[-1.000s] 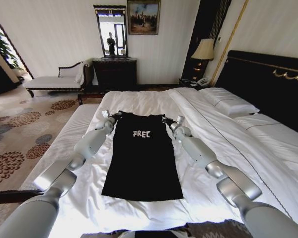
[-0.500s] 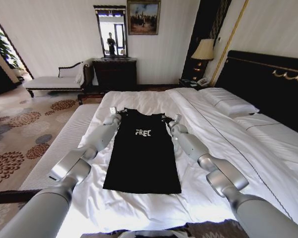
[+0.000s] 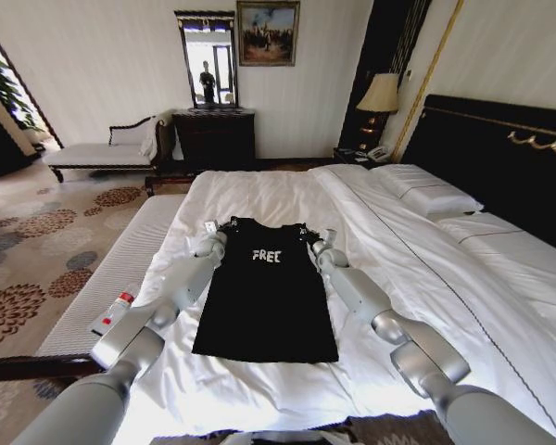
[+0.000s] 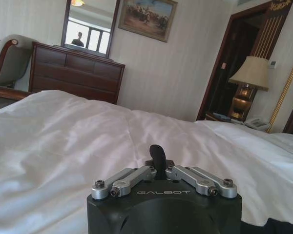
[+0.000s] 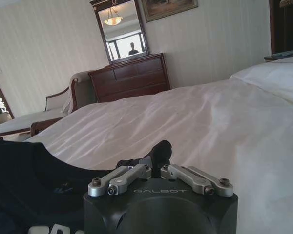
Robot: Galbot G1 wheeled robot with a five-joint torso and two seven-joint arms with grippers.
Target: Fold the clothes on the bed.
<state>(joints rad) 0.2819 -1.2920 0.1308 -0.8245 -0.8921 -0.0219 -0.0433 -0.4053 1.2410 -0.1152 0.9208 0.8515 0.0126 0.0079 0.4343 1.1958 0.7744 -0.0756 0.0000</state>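
Black T-shirt (image 3: 266,301) lies flat on the white bed (image 3: 426,269), "FREE" lettering toward twelve o'clock; left gripper (image 3: 213,237) at its ten o'clock shoulder, right gripper (image 3: 313,238) at its two o'clock shoulder; both pairs of fingers closed narrow, pinching the fabric at the shoulders.

2 silver-grey jointed arms, black wrist housings lettered GALBOT, silver screwed linkage bars, black fingers.

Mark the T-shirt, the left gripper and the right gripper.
T-shirt (image 3: 267,311): head view, middle of the black body.
Left gripper (image 3: 219,228): head view, at the shirt's shoulder.
Right gripper (image 3: 312,235): head view, at the other shoulder.
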